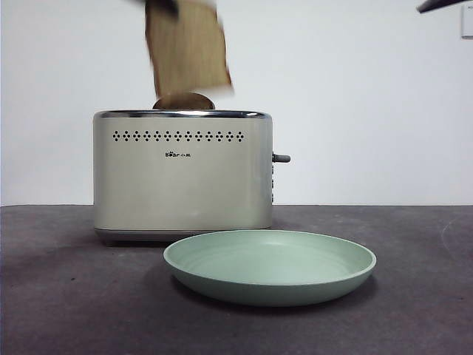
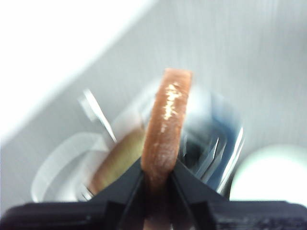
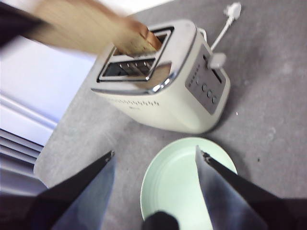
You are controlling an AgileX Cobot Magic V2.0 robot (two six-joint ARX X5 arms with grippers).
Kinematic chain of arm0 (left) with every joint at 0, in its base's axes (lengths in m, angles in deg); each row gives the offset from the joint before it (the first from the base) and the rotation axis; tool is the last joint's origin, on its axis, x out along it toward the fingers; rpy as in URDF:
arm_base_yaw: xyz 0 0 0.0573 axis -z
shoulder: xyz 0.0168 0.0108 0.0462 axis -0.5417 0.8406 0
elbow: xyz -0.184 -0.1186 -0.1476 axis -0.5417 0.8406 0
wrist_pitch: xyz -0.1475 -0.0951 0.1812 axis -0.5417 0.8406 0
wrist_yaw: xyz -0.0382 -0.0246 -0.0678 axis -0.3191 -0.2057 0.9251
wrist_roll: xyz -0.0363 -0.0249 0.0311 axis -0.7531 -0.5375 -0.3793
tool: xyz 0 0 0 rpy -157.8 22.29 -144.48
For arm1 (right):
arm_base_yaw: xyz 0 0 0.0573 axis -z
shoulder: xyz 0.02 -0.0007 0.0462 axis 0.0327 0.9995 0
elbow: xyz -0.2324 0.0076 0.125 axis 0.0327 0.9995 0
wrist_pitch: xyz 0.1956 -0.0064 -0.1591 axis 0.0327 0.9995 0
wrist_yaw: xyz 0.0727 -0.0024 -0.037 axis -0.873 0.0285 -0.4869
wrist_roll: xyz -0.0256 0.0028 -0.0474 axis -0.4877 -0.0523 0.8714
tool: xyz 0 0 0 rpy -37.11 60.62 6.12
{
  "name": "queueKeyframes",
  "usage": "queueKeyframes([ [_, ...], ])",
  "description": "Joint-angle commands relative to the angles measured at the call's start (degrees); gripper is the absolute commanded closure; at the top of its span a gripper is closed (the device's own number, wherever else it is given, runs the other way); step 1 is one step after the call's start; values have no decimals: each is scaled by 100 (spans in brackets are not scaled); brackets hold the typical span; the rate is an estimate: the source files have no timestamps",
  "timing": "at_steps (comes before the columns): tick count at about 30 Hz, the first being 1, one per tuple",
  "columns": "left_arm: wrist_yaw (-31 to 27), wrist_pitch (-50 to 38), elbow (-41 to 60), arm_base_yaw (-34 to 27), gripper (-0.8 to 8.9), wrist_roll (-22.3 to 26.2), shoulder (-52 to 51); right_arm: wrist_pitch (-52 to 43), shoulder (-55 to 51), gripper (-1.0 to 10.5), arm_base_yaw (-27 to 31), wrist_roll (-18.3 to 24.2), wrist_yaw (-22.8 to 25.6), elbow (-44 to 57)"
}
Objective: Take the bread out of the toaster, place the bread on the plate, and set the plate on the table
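My left gripper [image 2: 157, 175] is shut on the bread [image 2: 166, 122], a tan slice with a brown crust. In the front view the bread [image 1: 187, 50] hangs blurred and tilted above the cream toaster [image 1: 181, 177], clear of its slots, with the left gripper [image 1: 162, 4] at the top edge. A second slice [image 1: 183, 101] shows its domed top in the toaster. The mint-green plate [image 1: 270, 266] lies on the table [image 1: 59, 296] in front of the toaster. My right gripper [image 3: 157, 155] is open and empty above the plate [image 3: 184, 184].
The right wrist view shows the toaster's [image 3: 163, 81] control panel and a white plug and cord [image 3: 231, 10] lying on the table behind it. A white wall stands behind the table. A black arm tip [image 1: 443, 6] shows at the front view's top right corner.
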Motion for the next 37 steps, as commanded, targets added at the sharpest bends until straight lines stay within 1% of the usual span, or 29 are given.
queueKeyframes([
  [1,33,81,-11,50,820,-756,-494,142,101,663,-13,308,22,-24],
  [2,22,138,-11,52,820,-951,-636,219,127,663,-15,343,90,-24],
  [4,-129,400,-11,52,820,-1526,-942,472,195,663,-52,476,391,-24],
  [7,-595,745,0,52,820,-1591,-1276,890,302,663,-136,688,887,-24],
  [9,-643,874,9,52,820,-1591,-1440,1099,372,663,-192,804,1054,-22],
  [13,-522,1034,334,52,820,-1644,-1921,1303,544,663,-262,929,1071,-22],
  [15,-516,951,750,52,820,-1711,-2271,1300,629,663,-278,935,1095,-22],
  [17,-518,686,1318,52,820,-1858,-2688,1298,737,663,-278,940,1115,-22],
  [22,-535,-450,3141,52,820,-2516,-4100,1257,1126,663,-315,944,1191,-20],
  [26,-555,-1010,4140,52,820,-3038,-5130,1078,1582,663,-393,955,1193,-20],
  [28,-555,-1032,4406,52,820,-3189,-5567,988,1867,663,-470,955,1196,-20],
  [31,-562,-951,4540,52,820,-3333,-6022,820,2302,663,-632,955,1202,-20],
  [33,-562,-925,4540,52,820,-3335,-6207,699,2575,663,-732,955,1202,-20],
  [37,-562,-883,4540,52,820,-3462,-6446,398,3161,663,-992,938,1429,-20],
])
